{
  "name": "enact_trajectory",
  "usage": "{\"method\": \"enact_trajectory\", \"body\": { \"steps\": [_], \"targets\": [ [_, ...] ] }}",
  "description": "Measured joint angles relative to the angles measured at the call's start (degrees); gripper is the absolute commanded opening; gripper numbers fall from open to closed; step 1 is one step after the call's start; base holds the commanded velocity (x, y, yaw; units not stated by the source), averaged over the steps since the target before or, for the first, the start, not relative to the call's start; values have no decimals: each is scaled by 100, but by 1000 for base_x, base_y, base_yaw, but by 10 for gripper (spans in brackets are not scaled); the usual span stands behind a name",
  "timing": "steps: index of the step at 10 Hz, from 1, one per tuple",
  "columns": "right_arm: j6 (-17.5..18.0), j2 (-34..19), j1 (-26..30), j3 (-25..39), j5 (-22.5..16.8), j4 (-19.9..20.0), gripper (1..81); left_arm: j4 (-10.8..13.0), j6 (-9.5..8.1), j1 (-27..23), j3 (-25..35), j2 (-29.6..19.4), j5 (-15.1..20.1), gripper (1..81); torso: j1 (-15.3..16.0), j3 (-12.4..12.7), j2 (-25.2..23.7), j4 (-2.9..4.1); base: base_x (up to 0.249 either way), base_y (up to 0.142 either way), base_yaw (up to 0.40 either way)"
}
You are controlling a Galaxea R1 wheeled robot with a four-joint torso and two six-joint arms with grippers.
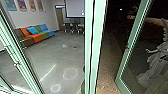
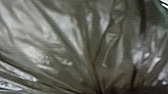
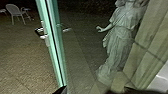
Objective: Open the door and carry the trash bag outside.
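Glossy, crinkled plastic trash bag (image 2: 75, 45); pale, matt statue (image 3: 117, 42); rough-looking paving (image 3: 27, 57).

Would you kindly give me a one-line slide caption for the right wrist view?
Green-framed door standing open onto a dim paved yard, with a draped statue and a pale chair.

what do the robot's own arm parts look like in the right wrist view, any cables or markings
They look plain black: one sharp-cornered wedge and one soft-edged, rounded shape, both probably bits of the robot's own right-arm hardware. I can't make out any cables or markings on them.
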Motion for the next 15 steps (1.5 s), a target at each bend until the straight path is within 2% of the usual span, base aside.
{"method": "enact_trajectory", "body": {
  "steps": [3,5,7,10,13,15],
  "targets": [
    [-13,428,-869,433,-118,1051,811,2,2,-2,54,-2,-2,10,5,-2,0,0,0,0,0],
    [-13,489,-1464,1119,-207,1462,811,2,2,0,69,-5,-34,10,5,-2,0,0,0,0,0],
    [-13,540,-2200,1944,-105,1787,811,2,2,-5,74,-5,-45,10,5,-2,0,0,0,0,0],
    [-11,450,-3736,2242,468,1955,811,11,26,-68,74,-2,-48,10,5,0,0,0,0,0,0],
    [-11,638,-5466,2500,1674,2015,811,16,44,-100,74,-2,-61,10,5,0,0,0,0,0,0],
    [-11,846,-6512,2426,2489,1982,811,16,45,-100,74,-2,-61,10,5,0,0,0,0,0,0]
  ]
}}
